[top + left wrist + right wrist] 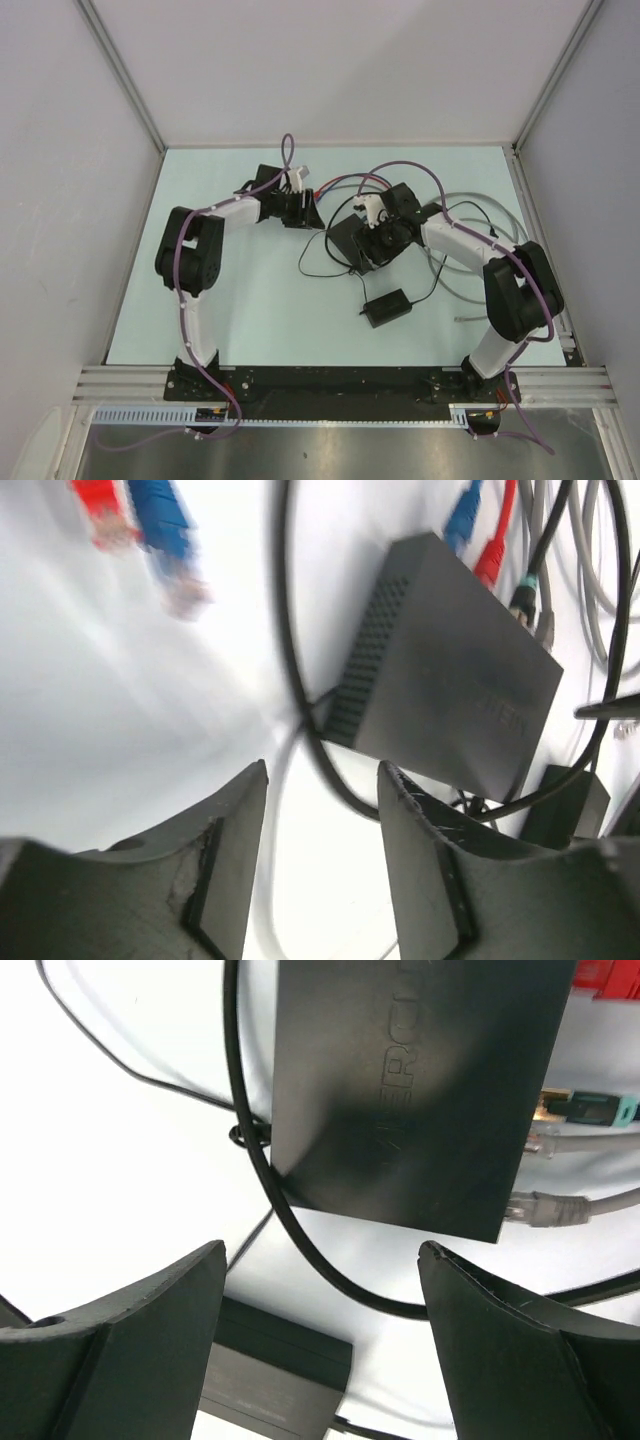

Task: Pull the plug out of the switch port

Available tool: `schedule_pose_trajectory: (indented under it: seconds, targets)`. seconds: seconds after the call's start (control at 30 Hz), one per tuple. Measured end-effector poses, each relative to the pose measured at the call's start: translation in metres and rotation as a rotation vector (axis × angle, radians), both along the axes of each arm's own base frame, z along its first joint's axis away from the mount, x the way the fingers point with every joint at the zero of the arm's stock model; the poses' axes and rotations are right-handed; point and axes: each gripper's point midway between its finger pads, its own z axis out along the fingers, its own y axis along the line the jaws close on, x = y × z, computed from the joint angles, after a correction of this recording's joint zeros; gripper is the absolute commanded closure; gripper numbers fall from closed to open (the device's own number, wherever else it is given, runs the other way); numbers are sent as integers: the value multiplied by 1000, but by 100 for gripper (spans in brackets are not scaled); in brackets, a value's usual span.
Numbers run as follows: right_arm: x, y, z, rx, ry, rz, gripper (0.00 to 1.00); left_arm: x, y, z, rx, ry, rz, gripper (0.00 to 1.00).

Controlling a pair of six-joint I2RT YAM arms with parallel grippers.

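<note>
Notes left hand (322, 775) and right hand (322, 1255) gaping, empty. Locates switch (410, 1080) flat on counter (250, 300) beneath right hand, grey plug (542, 1208) apparently seated in switch port (506, 1207). Judges grasp and pull both outstanding.

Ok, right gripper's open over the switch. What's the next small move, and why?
Probably slide the right gripper sideways toward the grey plug. The open jaws hang over the switch body, while that plug sits at its edge, outside the jaws.
</note>
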Motion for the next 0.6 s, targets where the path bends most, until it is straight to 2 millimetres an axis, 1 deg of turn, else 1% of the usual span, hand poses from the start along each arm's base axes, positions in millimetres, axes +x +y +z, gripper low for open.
schedule_pose_trajectory:
  seconds: [0.1, 0.13, 0.2, 0.27, 0.37, 0.4, 0.43, 0.47, 0.53, 0.6]
  targets:
    - [-3, 2, 6, -18, -45, 64, 21, 3, 12, 10, -3, -11, 21, 36]
    - [-4, 4, 8, -27, -70, 100, 24, -2, 15, 17, -5, -16, 25, 35]
    - [-7, 10, 10, -46, -115, 172, 25, -12, 20, 29, -12, -27, 32, 35]
    - [-8, 15, 10, -69, -156, 247, 25, -27, 25, 51, -24, -59, 37, 34]
    - [-11, 20, 9, -106, -211, 354, 27, -44, 32, 94, -53, -155, 39, 33]
    - [-11, 21, 8, -120, -225, 383, 30, -48, 34, 108, -62, -190, 41, 33]
    - [-11, 22, 6, -133, -235, 408, 42, -51, 36, 119, -69, -221, 44, 33]
    - [-12, 22, 3, -148, -240, 431, 46, -53, 38, 128, -73, -248, 47, 33]
    - [-10, 20, -4, -177, -244, 456, 48, -57, 42, 135, -69, -279, 56, 33]
    - [-7, 15, -15, -221, -239, 468, 49, -61, 48, 135, -58, -291, 66, 33]
